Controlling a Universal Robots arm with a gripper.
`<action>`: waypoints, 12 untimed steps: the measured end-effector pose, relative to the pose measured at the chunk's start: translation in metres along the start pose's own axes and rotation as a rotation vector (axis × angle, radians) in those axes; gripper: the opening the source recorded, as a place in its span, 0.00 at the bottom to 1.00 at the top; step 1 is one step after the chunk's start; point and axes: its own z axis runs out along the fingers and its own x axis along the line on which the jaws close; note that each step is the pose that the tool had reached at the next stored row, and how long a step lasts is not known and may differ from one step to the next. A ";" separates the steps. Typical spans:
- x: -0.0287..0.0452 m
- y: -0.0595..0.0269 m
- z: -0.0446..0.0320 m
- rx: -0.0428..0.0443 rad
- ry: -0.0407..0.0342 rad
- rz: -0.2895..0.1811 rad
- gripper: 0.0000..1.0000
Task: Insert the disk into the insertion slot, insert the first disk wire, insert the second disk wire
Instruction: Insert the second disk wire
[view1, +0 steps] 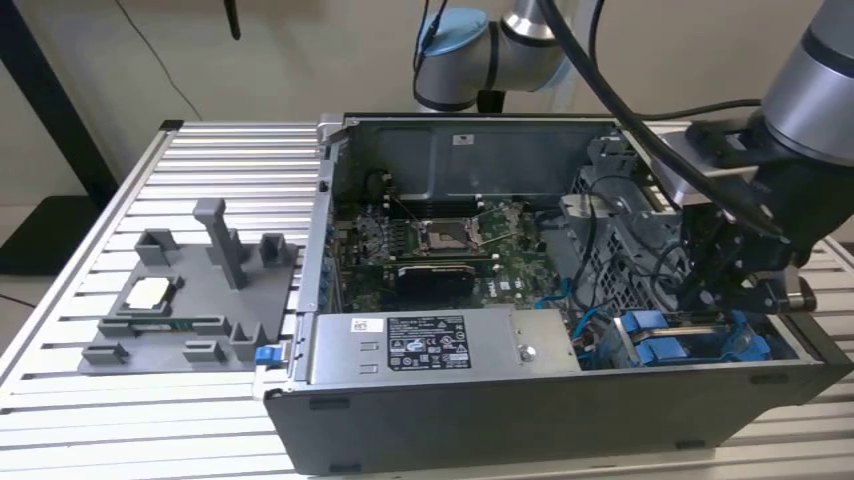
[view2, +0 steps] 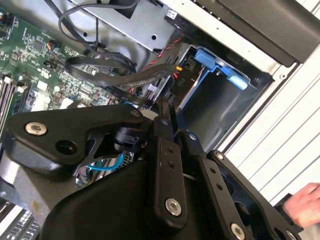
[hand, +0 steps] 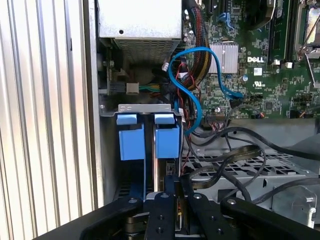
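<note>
Down at the insertion slot (hand: 145, 150), pincer (hand: 167, 182) pinched nearly closed; grasp unclear.

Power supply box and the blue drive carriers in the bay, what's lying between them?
In the first wrist view, a bundle of wires with a looping blue cable lies between the power supply box and the blue carriers.

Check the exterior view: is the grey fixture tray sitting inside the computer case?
No, the grey fixture tray rests on the slatted table, outside the open computer case on the exterior view's left.

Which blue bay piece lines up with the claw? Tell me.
The blue piece beside the blue cable; the claw lines up with it, not the wall-side piece.
</note>
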 end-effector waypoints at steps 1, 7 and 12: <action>0.0000 -0.0008 0.0005 0.0002 0.0000 0.000 0.16; 0.0002 -0.0028 0.0035 0.0029 -0.0001 0.000 0.16; 0.0003 -0.0040 0.0049 0.0039 0.0001 0.000 0.16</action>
